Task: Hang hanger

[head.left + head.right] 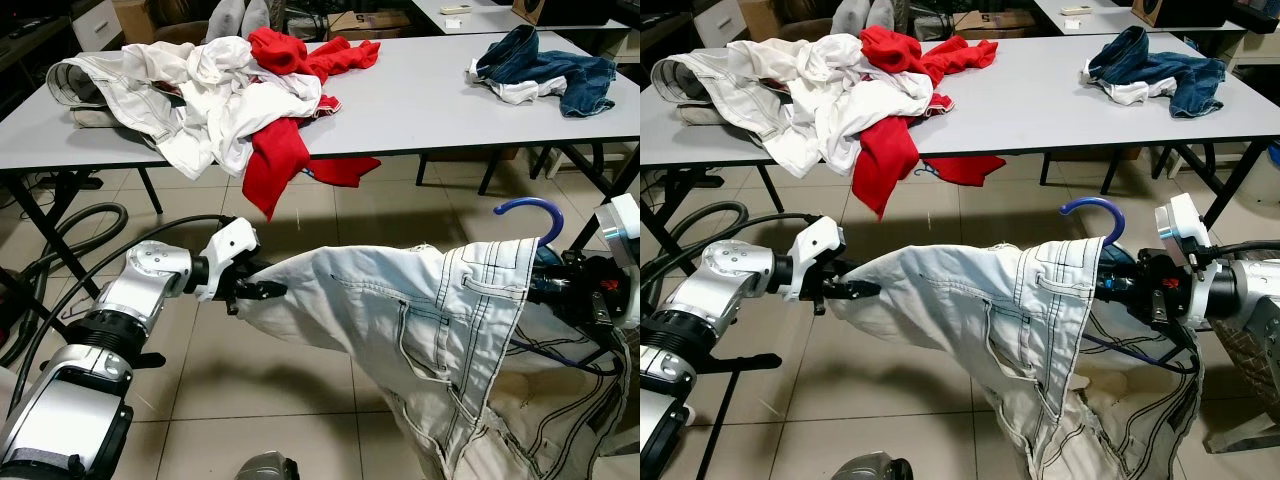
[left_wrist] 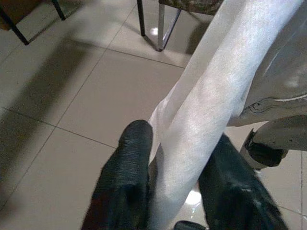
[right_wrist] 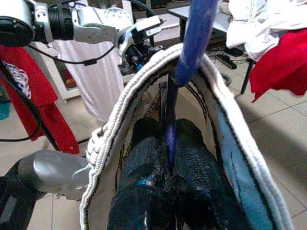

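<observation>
A pair of white trousers with dark stitching (image 1: 420, 320) is stretched between my two arms above the tiled floor. My left gripper (image 1: 262, 290) is open at one end of the cloth; its fingers (image 2: 129, 177) are apart on either side of the white fabric (image 2: 201, 110). A blue hanger, its hook (image 1: 530, 212) curving up above the waistband, sits inside the trousers. My right gripper (image 1: 1140, 285) is shut on the hanger's blue stem (image 3: 169, 139), with the waistband (image 3: 124, 105) looped around the fingers.
A grey table (image 1: 420, 100) stands ahead with a heap of white and red clothes (image 1: 230, 90) on its left and blue jeans (image 1: 545, 70) on its right. Black hoses (image 1: 70, 240) lie on the floor at the left. Table legs (image 1: 490, 170) stand beyond the trousers.
</observation>
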Controlling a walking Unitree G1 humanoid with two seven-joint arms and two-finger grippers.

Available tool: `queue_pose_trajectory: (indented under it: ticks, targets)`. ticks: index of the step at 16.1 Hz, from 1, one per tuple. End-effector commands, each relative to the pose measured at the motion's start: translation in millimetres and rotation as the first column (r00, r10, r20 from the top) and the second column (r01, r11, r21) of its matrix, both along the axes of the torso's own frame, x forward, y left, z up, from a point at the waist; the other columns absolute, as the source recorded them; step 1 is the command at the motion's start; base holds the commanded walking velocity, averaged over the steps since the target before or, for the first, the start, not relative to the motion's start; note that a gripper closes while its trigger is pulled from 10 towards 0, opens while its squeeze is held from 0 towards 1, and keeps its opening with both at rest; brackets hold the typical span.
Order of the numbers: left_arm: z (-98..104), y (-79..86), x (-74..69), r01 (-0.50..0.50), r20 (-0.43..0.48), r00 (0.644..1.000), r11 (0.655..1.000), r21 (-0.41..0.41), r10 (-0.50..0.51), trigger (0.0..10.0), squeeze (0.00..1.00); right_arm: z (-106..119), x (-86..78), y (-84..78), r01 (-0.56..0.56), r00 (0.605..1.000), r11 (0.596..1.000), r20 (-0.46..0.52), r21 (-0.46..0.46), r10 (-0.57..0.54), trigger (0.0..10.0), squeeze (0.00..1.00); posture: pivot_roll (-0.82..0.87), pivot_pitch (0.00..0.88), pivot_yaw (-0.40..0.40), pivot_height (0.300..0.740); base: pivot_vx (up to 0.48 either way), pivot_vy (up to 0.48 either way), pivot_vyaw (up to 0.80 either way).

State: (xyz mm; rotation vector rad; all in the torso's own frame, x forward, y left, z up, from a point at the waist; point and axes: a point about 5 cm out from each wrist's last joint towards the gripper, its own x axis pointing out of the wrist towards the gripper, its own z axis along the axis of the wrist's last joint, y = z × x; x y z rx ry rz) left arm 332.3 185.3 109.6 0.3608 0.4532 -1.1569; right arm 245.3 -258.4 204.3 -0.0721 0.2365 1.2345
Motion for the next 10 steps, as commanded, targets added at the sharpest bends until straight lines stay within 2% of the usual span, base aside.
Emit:
queue_pose_trajectory:
  ticks: [1,5,7,10]
  targets:
    - [4,1.5,3.3,-0.012,0.018,1.0,1.0,-0.003,0.012,0.0,0.0,19,0.7,0.7,-0.024,0.997,1.0,0.073,0.02,0.022,10.0,0.0,-0.03,0.0,0.065,0.74,0.0,0.0,0.0]
    - [9,-3.6,7.9,-0.028,0.024,0.999,0.998,-0.061,0.029,0.0,0.0,17,1.3,1.7,-0.019,0.997,0.999,0.073,0.027,0.017,10.0,0.0,-0.03,0.0,0.069,0.74,0.0,0.0,0.0]
    - [9,-2.6,10.4,-0.053,0.033,0.998,0.997,-0.054,0.055,0.0,0.0,18,1.0,1.5,-0.018,0.997,0.999,0.074,0.029,0.016,10.0,0.0,-0.03,0.0,0.071,0.74,0.0,0.0,0.0]
    - [5,8.7,13.7,-0.143,0.044,0.989,0.99,-0.013,0.143,0.0,0.0,21,-1.1,-2.5,-0.008,0.997,0.999,0.08,0.033,0.006,10.0,0.0,-0.03,0.0,0.073,0.74,0.0,0.0,0.0]
